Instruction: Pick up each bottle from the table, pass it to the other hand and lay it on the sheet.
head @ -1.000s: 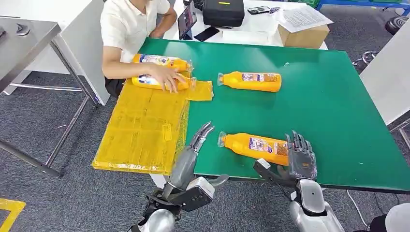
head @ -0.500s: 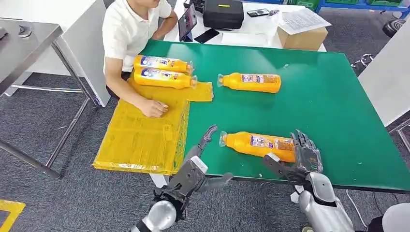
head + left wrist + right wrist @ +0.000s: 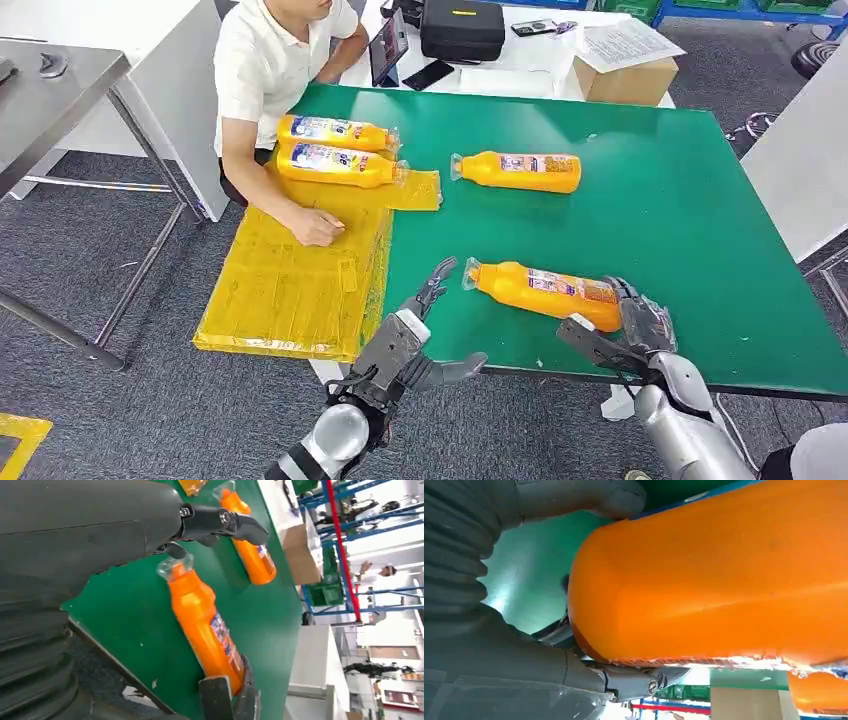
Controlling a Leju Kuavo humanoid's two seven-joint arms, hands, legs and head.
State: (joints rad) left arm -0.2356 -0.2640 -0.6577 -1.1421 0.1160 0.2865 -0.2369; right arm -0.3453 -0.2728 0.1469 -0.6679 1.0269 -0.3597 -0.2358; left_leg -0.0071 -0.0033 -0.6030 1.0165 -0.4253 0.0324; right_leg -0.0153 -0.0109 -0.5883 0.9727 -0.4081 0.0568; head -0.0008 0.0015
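Note:
An orange bottle (image 3: 545, 292) lies slanted near the green table's (image 3: 690, 230) front edge, cap towards my left. My right hand (image 3: 640, 325) grips its base; in the right wrist view the bottle (image 3: 724, 580) fills the palm between thumb (image 3: 574, 497) and fingers. My left hand (image 3: 418, 335) is open, its fingertips (image 3: 440, 272) well above the cap, as the left wrist view shows with the bottle (image 3: 205, 625). A second bottle (image 3: 520, 170) lies farther back on the table. Two more bottles (image 3: 335, 132) (image 3: 340, 164) lie on the yellow sheet (image 3: 290, 275).
A person sits at the table's far left corner, one hand (image 3: 318, 226) resting on the sheet. Behind the table stand a cardboard box (image 3: 625, 75), a black case (image 3: 462, 28) and a tablet (image 3: 388, 45). A metal table (image 3: 50, 80) is at the left.
My right hand has closed on the bottle's base, and the bottle has swung so its cap points farther away. The person's hand left the two bottles and now rests on the sheet.

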